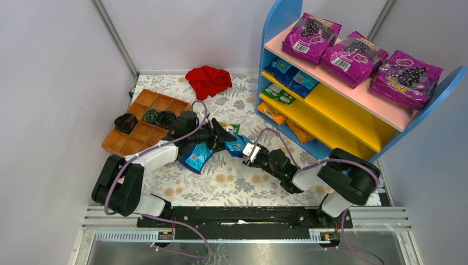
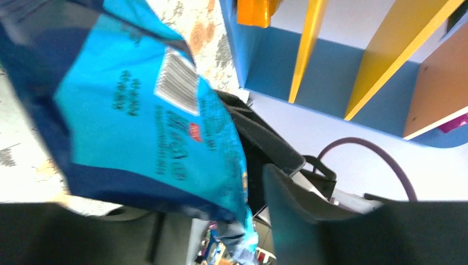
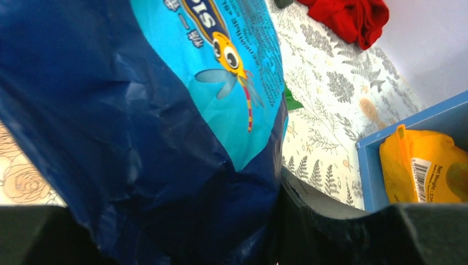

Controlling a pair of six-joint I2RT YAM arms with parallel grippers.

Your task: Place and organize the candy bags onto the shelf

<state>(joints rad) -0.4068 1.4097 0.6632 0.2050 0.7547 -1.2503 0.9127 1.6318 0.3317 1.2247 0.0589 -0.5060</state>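
Note:
A bright blue candy bag [image 1: 238, 144] hangs between my two grippers over the middle of the floral table. My left gripper [image 1: 223, 135] [image 2: 221, 223] stands open around the bag's one end [image 2: 143, 121], with a gap showing beside its right finger [image 2: 301, 221]. On the bag's other end [image 3: 138, 127] my right gripper [image 1: 251, 151] [image 3: 165, 226] is about half open, its right finger [image 3: 331, 221] against the foil. A second blue candy bag [image 1: 196, 158] lies under the left arm, and a green one [image 1: 233, 128] lies just beyond. The shelf [image 1: 342, 118] at the right holds blue [image 1: 292, 78], green [image 1: 278, 95] and orange [image 1: 273, 114] candy bags on its lower boards.
Three magenta grape bags [image 1: 353, 55] lie on the shelf's pink top board. A brown wooden compartment tray [image 1: 144, 128] with dark rolled items sits at the left. A red cloth [image 1: 208, 80] lies at the back of the table. Grey walls enclose the table.

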